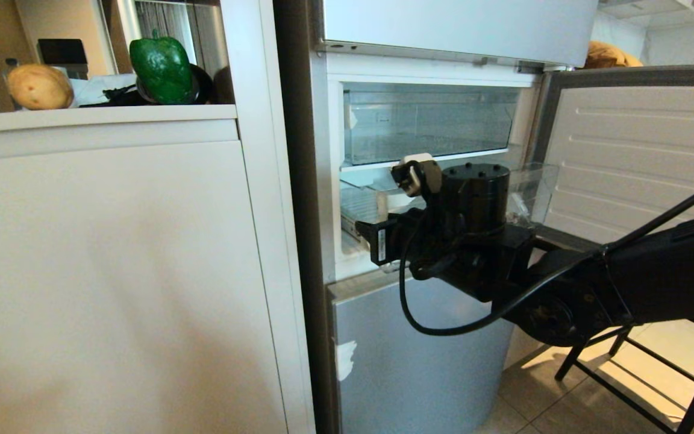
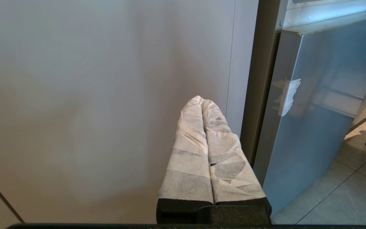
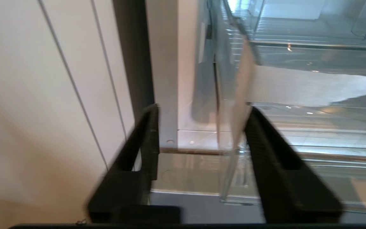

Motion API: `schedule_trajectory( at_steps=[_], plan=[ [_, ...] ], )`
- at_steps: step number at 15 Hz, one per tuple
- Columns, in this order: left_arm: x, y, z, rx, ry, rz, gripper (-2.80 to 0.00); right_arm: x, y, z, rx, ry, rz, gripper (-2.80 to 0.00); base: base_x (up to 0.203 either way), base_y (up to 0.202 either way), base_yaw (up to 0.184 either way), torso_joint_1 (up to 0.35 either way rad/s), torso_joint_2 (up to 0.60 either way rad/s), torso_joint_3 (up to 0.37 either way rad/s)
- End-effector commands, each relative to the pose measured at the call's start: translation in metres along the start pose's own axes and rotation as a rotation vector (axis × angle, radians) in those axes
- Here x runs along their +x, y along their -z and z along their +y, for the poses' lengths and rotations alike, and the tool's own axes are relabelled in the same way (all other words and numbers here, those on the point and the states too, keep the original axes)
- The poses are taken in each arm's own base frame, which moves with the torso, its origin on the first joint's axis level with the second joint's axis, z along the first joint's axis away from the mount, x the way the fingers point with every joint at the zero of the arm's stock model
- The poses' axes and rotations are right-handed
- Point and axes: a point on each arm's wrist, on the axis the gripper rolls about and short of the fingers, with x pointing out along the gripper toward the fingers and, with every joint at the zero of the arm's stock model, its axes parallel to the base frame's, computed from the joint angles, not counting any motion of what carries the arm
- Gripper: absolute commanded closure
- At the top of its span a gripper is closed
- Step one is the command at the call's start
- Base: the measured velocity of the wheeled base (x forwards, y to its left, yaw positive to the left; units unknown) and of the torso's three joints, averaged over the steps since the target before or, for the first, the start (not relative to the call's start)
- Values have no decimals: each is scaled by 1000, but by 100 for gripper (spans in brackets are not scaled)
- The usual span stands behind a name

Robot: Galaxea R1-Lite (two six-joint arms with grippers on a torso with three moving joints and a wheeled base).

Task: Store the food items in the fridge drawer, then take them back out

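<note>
drawer (image 3: pixel 233 95) pulled partly out of fridge (image 1: pixel 419 361), right gripper (image 3: pixel 202 127) open astride its front wall, left gripper (image 2: pixel 206 140) shut, parked low; potato (image 1: pixel 40 86), pepper (image 1: pixel 162 68) on counter (image 1: pixel 100 114); next, likely reach for one.

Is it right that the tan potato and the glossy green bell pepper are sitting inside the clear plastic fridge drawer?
Not quite. The head view shows the tan potato and glossy green bell pepper sitting on the white counter left of the fridge, not inside the clear plastic fridge drawer.
</note>
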Motion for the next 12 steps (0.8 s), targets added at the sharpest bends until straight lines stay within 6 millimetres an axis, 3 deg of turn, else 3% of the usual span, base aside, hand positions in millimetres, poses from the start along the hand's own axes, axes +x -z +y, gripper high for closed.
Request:
schedule_trajectory(
  at_steps=[1, 6, 12],
  plan=[
    [1, 3, 0, 0, 0, 10, 0, -5, -4, -1, 2, 11, -12, -280, 0, 0, 0, 0, 0, 0],
    [1, 3, 0, 0, 0, 9, 0, -34, -8, 8, -6, 16, -3, -280, 0, 0, 0, 0, 0, 0],
    [1, 3, 0, 0, 0, 9, 0, -29, 0, 6, -12, 103, 15, -280, 0, 0, 0, 0, 0, 0]
  ],
)
